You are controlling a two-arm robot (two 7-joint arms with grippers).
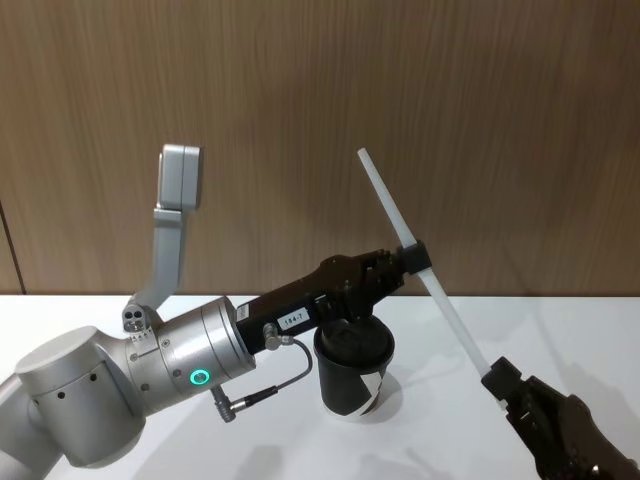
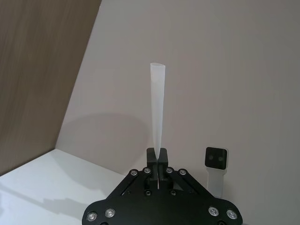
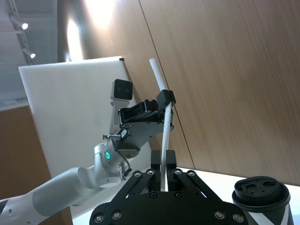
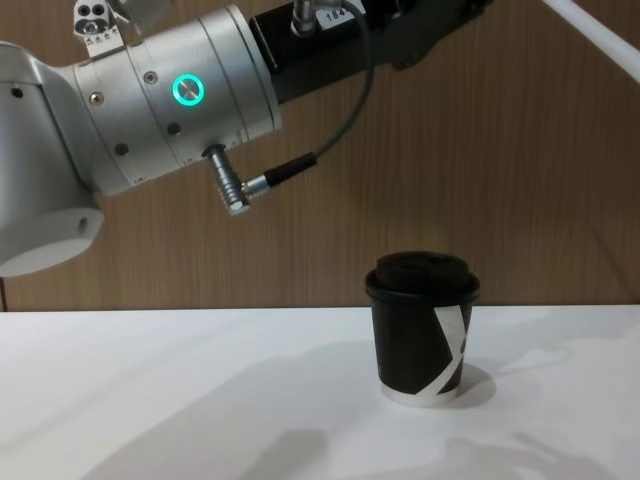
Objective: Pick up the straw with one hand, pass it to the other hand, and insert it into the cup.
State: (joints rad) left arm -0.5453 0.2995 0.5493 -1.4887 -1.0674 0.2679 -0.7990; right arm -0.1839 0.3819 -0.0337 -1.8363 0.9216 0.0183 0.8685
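From the head, you see the left claw (image 1: 415,255) clenched on the tilted straw (image 1: 386,198) mid-length and the right claw (image 1: 497,377) grasping its lower end, right of the cup (image 1: 355,375). From the chest, the cup stands upright on the table (image 4: 150,400).

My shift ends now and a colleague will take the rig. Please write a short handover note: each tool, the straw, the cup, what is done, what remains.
Left tool: shut on the straw near its middle, up over the cup.
Right tool: shut on the straw's lower end, to the cup's right.
Straw: in the air, tilted, held by both tools.
Cup: upright on the table, lid on.
Done: straw lifted, both tools gripping it.
Left to do: one tool releases, the other puts the straw into the cup.
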